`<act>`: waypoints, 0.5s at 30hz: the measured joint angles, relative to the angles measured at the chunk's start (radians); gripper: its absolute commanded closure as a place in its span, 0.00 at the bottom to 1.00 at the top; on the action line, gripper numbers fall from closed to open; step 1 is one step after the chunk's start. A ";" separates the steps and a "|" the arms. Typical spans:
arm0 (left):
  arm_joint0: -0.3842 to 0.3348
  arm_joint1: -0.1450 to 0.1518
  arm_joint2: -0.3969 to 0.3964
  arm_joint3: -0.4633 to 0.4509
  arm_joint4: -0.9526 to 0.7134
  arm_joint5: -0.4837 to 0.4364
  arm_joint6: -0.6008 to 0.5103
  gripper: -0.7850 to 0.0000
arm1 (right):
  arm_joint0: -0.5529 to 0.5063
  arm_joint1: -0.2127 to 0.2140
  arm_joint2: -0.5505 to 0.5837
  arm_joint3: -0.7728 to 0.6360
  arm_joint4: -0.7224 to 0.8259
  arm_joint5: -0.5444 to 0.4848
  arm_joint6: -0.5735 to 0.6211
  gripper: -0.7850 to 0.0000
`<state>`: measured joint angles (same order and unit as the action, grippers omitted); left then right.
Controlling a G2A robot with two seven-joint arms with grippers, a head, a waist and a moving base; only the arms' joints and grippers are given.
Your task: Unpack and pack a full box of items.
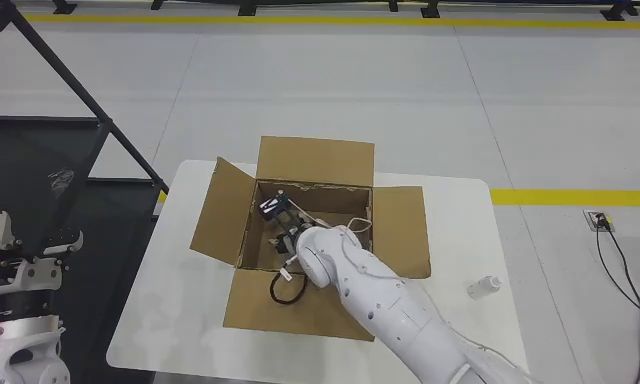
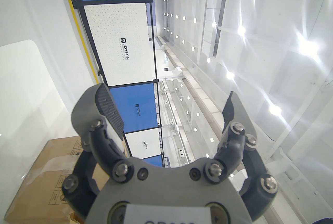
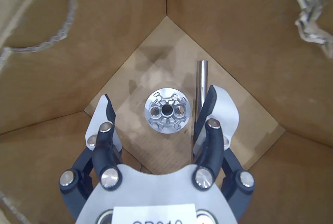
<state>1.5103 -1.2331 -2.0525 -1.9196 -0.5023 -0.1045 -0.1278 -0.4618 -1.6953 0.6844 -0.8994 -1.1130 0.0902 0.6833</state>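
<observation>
Trouble ahead in cardboard box (image 3: 234, 14): right gripper (image 3: 160, 95) spread wide and empty above slotted metal disc (image 3: 167, 110) flat on the floor between its fingers (image 3: 100, 121), thin steel rod (image 3: 201, 79) just beside one finger, apt to be caught or knocked on closing.
</observation>
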 measured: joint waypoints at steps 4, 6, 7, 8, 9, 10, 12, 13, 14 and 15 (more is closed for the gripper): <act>0.000 0.000 0.000 0.000 0.000 0.000 0.000 0.00 | -0.168 0.075 0.091 -0.312 -0.159 0.030 0.085 0.15; 0.000 0.000 0.000 0.000 0.000 0.000 0.000 0.00 | -0.286 0.117 0.161 -0.510 -0.254 0.014 0.143 0.13; 0.000 0.000 0.000 0.000 0.000 0.000 0.000 0.00 | -0.339 0.134 0.194 -0.596 -0.293 0.001 0.166 0.13; 0.000 0.000 0.000 0.000 0.000 0.000 0.000 0.00 | -0.395 0.150 0.229 -0.681 -0.329 -0.014 0.185 0.13; 0.000 0.000 0.000 0.000 0.000 0.000 0.000 0.00 | -0.467 0.168 0.278 -0.789 -0.372 -0.032 0.203 0.11; 0.000 0.000 0.000 0.000 0.000 0.000 0.000 0.00 | -0.519 0.180 0.318 -0.866 -0.401 -0.043 0.211 0.08; 0.000 0.000 0.000 0.000 0.000 0.000 0.000 0.00 | -0.640 0.204 0.416 -1.033 -0.433 -0.077 0.207 0.01; 0.000 0.000 0.000 0.000 0.000 0.000 0.000 0.00 | -0.692 0.213 0.461 -1.097 -0.427 -0.098 0.196 0.00; 0.000 0.000 0.000 0.000 0.000 0.000 0.000 0.00 | -0.744 0.221 0.510 -1.156 -0.416 -0.117 0.181 0.00; 0.000 0.000 0.000 0.000 0.000 0.000 0.000 0.00 | -0.812 0.231 0.578 -1.226 -0.396 -0.141 0.156 0.00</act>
<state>1.5103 -1.2331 -2.0525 -1.9196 -0.5023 -0.1046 -0.1278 -1.2742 -1.4648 1.2621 -2.1257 -1.5090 -0.0507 0.8397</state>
